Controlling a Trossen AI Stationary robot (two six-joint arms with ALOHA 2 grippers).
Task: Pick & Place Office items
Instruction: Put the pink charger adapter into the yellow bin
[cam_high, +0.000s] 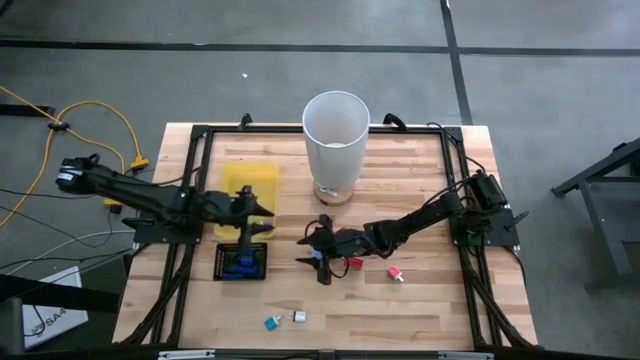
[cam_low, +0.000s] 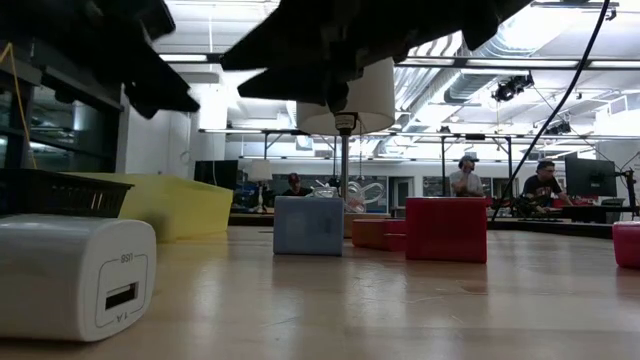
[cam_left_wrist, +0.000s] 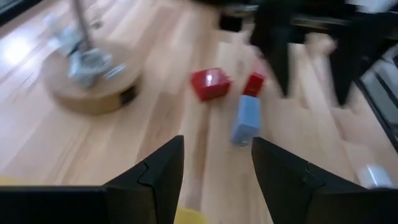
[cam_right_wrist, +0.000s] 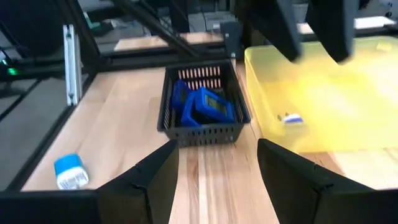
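Over the middle of the tabletop (cam_high: 420, 300) I have the right gripper (cam_high: 322, 262) held well up, fingers spread with nothing between them. Just to its right lies a red block (cam_high: 354, 263), and a pink piece (cam_high: 395, 273) sits a little farther right. From the left wrist view I also make out a second small red piece (cam_left_wrist: 254, 83) and a pale blue block (cam_left_wrist: 247, 120) close together there, though blur leaves their exact contact unclear. Near the front edge a teal piece (cam_high: 271, 322) and a white USB charger (cam_high: 298, 317) lie side by side, well apart from both arms.

The left gripper (cam_high: 247, 222) hovers between the yellow tray (cam_high: 250, 180) and the black mesh basket (cam_high: 243, 262), also spread and empty. The basket already holds blue items (cam_right_wrist: 202, 106), and one small white-and-blue piece (cam_right_wrist: 290, 119) lies in the tray. The lamp with a tall white shade (cam_high: 335, 135) stands at the far centre.

My read is that the right arm is lining up on the red cluster. To do it well I would pick one piece — the larger red block looks easiest — centre the fingers squarely over it, and come straight down so a fingertip does not shove its neighbours. Closing should wait until both fingers flank the block evenly.
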